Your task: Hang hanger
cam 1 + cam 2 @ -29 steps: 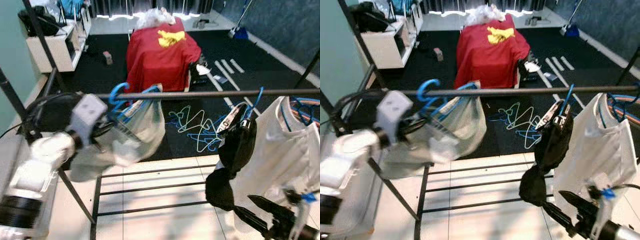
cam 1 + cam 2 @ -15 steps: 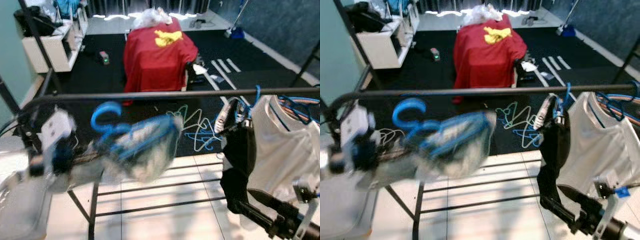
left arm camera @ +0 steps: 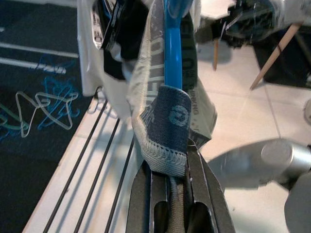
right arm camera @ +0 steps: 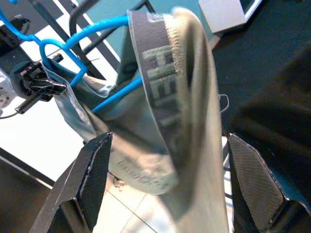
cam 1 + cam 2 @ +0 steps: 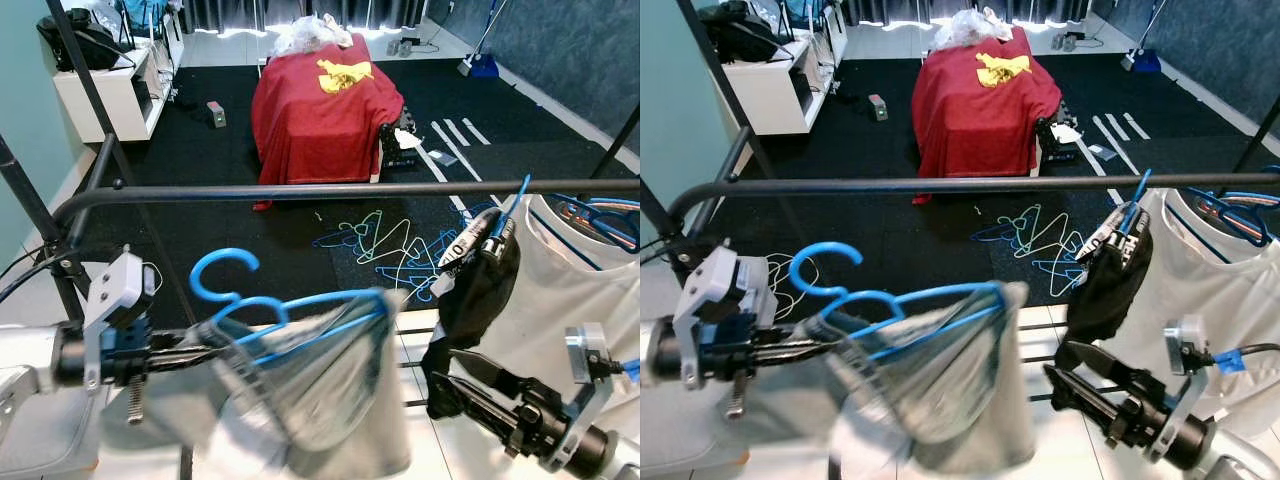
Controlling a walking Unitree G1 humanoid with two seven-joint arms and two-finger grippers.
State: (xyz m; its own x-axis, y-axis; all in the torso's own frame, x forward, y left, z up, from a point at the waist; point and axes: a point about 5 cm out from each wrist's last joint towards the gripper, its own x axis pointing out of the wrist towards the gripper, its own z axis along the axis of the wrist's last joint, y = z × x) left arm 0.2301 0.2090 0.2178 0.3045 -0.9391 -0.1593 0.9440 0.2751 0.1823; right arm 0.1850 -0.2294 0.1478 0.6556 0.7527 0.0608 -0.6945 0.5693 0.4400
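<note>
I see the rail running across in front of me. Below it and to my left hangs the hanger with a garment draped on it, its hook under the rail and clear of it. My left gripper pinches the garment's waistband at the hanger's left end. My right gripper sits just right of the garment, fingers spread. Right of that, a shirt hangs on the rail. Beyond the rail, loose hangers lie on the floor before a draped chair.
</note>
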